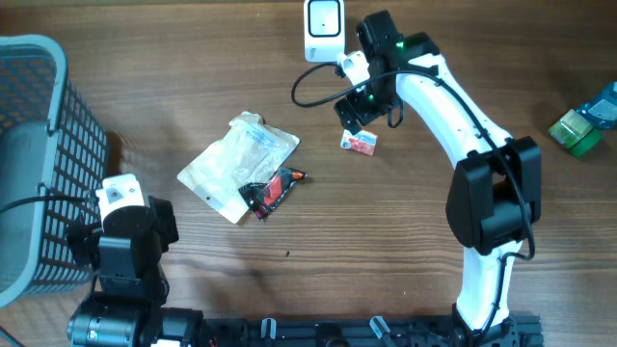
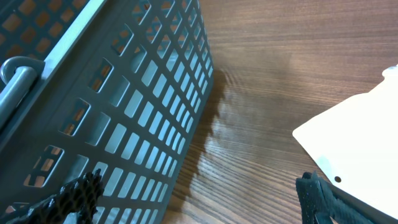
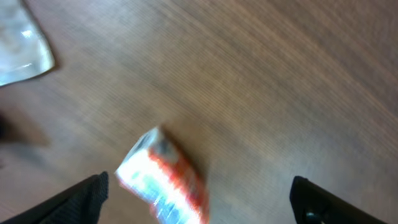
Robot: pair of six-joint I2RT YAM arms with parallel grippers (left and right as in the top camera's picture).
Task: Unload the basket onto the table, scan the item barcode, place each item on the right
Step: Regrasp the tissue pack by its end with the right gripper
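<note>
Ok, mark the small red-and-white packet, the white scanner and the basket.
small red-and-white packet (image 1: 360, 143), overhead view, middle of its top face.
white scanner (image 1: 323, 24), overhead view, its front panel.
basket (image 1: 82, 135), overhead view, mesh side wall.

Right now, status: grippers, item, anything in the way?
Left gripper open, beside basket. Right gripper open over red-and-white packet; packet on table, not held. Scanner close behind; black cable loops alongside.

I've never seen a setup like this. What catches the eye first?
The white right arm stretches across the table, its open gripper poised over a small red-and-white packet. At the left edge stands a big grey basket, and a crinkled clear bag lies mid-table.
</note>
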